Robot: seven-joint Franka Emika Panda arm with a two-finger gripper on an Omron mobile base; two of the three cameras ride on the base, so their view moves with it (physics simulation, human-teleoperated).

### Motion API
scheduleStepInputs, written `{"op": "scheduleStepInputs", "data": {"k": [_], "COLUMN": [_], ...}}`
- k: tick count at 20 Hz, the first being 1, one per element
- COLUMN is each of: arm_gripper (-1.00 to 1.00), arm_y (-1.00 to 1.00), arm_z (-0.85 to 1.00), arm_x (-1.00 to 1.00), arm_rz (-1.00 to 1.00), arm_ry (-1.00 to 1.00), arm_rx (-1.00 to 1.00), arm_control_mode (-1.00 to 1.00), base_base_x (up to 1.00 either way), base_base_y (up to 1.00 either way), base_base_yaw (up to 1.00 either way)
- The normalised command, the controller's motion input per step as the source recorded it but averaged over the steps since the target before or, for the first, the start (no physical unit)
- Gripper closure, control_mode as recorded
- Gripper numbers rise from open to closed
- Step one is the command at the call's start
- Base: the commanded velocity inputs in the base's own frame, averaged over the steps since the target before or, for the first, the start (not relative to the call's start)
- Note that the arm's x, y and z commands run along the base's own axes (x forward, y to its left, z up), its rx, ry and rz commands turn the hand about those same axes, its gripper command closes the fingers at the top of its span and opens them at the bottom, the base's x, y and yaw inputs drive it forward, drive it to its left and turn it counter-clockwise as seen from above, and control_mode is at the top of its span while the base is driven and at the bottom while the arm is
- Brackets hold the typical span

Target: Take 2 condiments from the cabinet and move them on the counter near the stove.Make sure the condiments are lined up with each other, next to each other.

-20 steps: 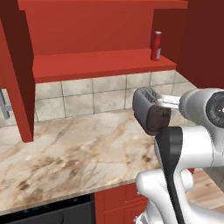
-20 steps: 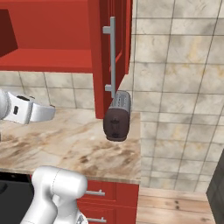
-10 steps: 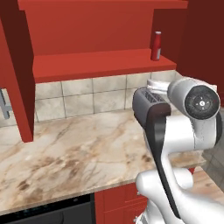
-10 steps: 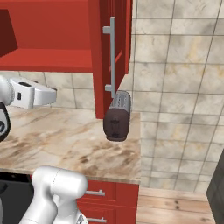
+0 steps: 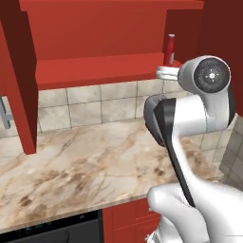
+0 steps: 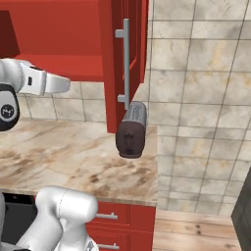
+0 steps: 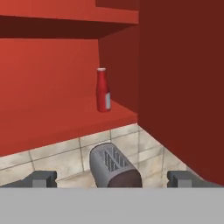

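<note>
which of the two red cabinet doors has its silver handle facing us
The right-hand cabinet door, swung open above the toaster; its silver bar handle shows fully. The left door stands edge-on.

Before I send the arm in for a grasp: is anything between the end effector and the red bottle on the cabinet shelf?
Nothing visible. The open end effector faces the red bottle across bare shelf; the toaster sits lower, on the counter.

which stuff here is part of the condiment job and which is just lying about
Part of the job:
red bottle
cabinet, open
counter
gripper, jaws open, holding nothing

Just lying about:
toaster
tiled wall
</note>
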Motion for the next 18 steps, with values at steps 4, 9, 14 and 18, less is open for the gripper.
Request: {"op": "scheduleStepInputs", "data": {"k": [4, 9, 14, 18], "arm_gripper": [-1.0, -1.0, -1.0, -1.0], "arm_y": [0.0, 0.0, 0.0, 0.0], "arm_z": [0.07, -0.05, -0.09, 0.0], "arm_x": [0.4, 0.45, 0.44, 0.31], "arm_rz": [-0.02, -0.06, -0.07, -0.05], "arm_ry": [0.12, 0.01, 0.0, 0.01], "arm_rx": [0.0, -0.07, -0.1, -0.04], "arm_control_mode": [-1.0, -1.0, -1.0, -1.0], "base_base_x": [0.0, 0.0, 0.0, 0.0], "base_base_y": [0.0, 0.0, 0.0, 0.0], "base_base_yaw": [0.0, 0.0, 0.0, 0.0]}}
